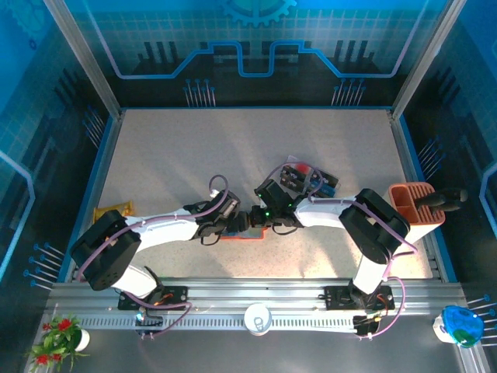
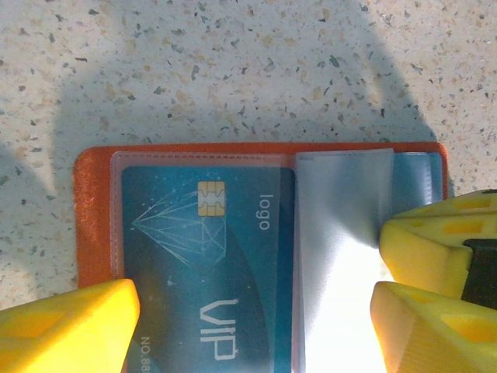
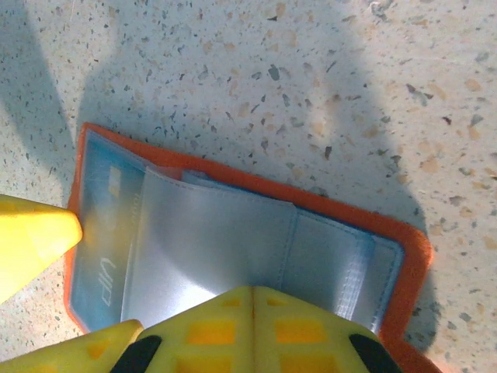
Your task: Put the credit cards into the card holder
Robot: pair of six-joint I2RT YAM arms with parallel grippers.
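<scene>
The red-orange card holder [image 2: 93,217] lies open on the speckled table, between the two arms in the top view [image 1: 247,235]. A blue VIP credit card [image 2: 202,256] sits in its clear left pocket. My left gripper [image 2: 248,326] is open, one yellow finger on each side of that card and the grey pocket leaf [image 2: 342,233]. My right gripper [image 3: 252,294] is shut, its tips pressing on the grey leaf over the card holder [image 3: 414,268]; it enters the left wrist view from the right [image 2: 431,249]. More credit cards [image 1: 307,179] lie in a loose pile behind the grippers.
A terracotta slotted bin [image 1: 411,208] with a dark tool in it stands at the table's right edge. A yellow object [image 1: 113,210] lies at the left edge. Bare table [image 1: 233,148] stretches behind the arms.
</scene>
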